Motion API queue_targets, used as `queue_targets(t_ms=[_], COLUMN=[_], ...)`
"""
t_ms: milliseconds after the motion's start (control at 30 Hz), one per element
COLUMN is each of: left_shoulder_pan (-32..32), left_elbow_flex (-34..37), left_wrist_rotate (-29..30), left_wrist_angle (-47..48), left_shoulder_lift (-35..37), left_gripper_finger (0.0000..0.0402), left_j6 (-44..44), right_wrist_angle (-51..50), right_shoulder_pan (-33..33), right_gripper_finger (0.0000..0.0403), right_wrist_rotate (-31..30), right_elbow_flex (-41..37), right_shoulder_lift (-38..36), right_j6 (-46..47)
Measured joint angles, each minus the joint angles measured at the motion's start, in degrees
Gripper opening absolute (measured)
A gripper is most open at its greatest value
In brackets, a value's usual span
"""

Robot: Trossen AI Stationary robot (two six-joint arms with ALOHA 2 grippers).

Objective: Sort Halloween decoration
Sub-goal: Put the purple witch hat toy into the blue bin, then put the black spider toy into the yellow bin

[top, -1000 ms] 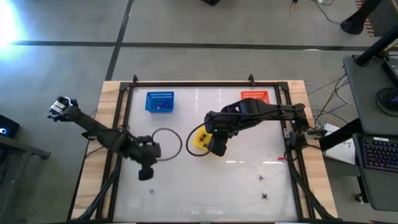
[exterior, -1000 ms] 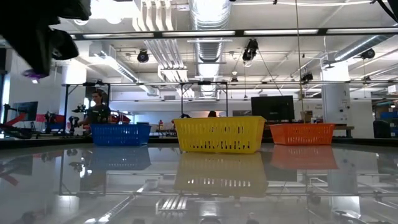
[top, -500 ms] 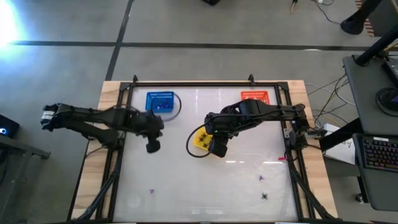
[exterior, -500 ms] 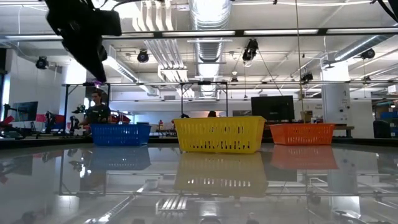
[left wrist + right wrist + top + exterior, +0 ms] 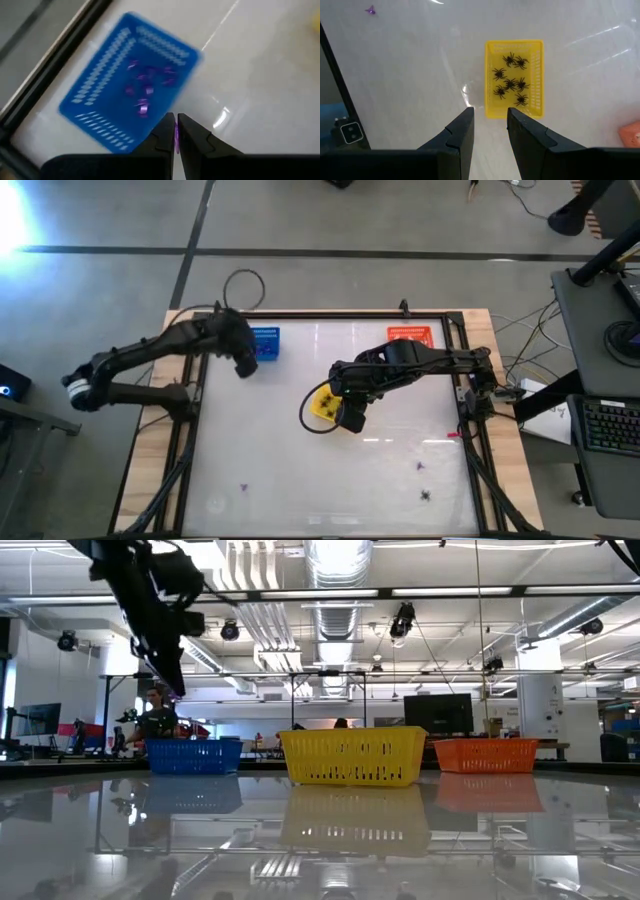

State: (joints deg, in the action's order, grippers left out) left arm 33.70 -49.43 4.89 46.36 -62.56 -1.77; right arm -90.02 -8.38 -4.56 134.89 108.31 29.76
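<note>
Over the far left corner of the table, the left gripper hung just beside the blue basket, its fingers pinched together on a small purple piece that showed as a sliver between the tips in the left wrist view. That view looked down into the blue basket, where several purple pieces already lay. The held piece sat near the basket's near edge rather than squarely over its middle, so a release from there risked the piece striking the rim or falling outside onto the glossy tabletop, where a light toy could bounce or skid. Because the grip was thin and right at the fingertips, the piece might also cling to one finger and drop late. Nearer the middle, the right gripper hovered beside the yellow basket with its fingers apart and nothing between them; its wrist view showed black spiders collected in the yellow basket. The orange basket stood at the far right. Loose decorations remained on the near part of the table: a purple piece toward the left, another purple piece and a black spider toward the right. Sorting looked mostly done but not finished.
</note>
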Motion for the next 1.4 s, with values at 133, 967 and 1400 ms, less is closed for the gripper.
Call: queue_targets(t_ms=[133,967,1400], left_shoulder_pan=[8.7,13.9,13.9], left_elbow_flex=[-0.2,-0.3,-2.9], left_wrist_rotate=[-2.9,-7.4,-7.5], left_wrist_angle=[-1.8,-7.5,-3.5], left_shoulder_lift=[-3.8,-12.2,-9.3], left_gripper_finger=[0.0,0.0058,0.0127], left_j6=[-1.7,-13.1,-16.9], right_wrist_angle=[0.0,0.0,0.1], right_shoulder_pan=[0.0,0.0,-5.2], right_gripper_finger=[0.0109,0.0109,0.0109], right_wrist_rotate=[0.0,-0.1,-1.6], right_elbow_flex=[0.0,-0.2,-5.5], right_shoulder_lift=[0.0,0.1,0.1], right_j6=[0.1,9.3,23.8])
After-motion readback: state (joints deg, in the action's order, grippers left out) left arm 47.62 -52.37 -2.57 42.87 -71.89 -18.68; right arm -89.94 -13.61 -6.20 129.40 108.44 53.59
